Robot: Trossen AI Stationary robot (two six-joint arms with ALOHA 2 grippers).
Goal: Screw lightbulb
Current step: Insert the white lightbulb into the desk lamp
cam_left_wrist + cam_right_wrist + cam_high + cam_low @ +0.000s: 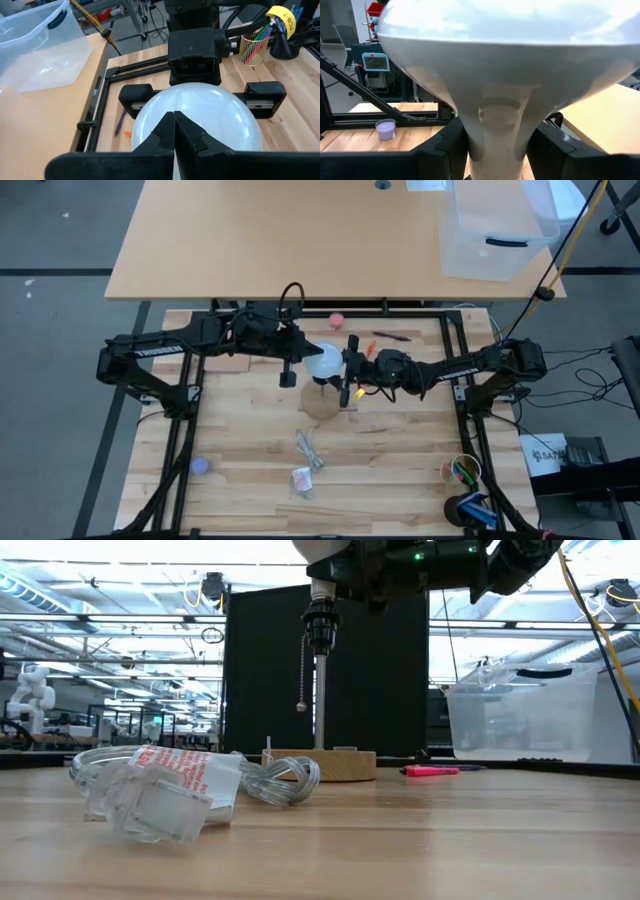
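Observation:
The white lightbulb (322,360) stands upright, globe up, over the black socket (320,625) on the post of the round wooden disc (322,405). Its grey base (320,588) meets the socket's top. My right gripper (338,366) comes in level from the table's right and is shut on the bulb. My left gripper (175,131) is shut and comes from the table's left, slanting down, with its tips at the globe (200,112). My left gripper has its shut fingertips (167,131) at the top of the globe; whether they touch it I cannot tell. My right gripper pinches the bulb's tapering neck (495,125) between its two fingers (452,145), just under the globe. The fingers come level from the table's right. The bulb stands upright with its base at the socket.
A pull chain (302,680) hangs beside the post. Clear plastic packaging (302,480) and a cord (310,448) lie near the front. A pink ball (337,319), markers (390,335), a pen cup (462,470) and a clear bin (495,230) stand around.

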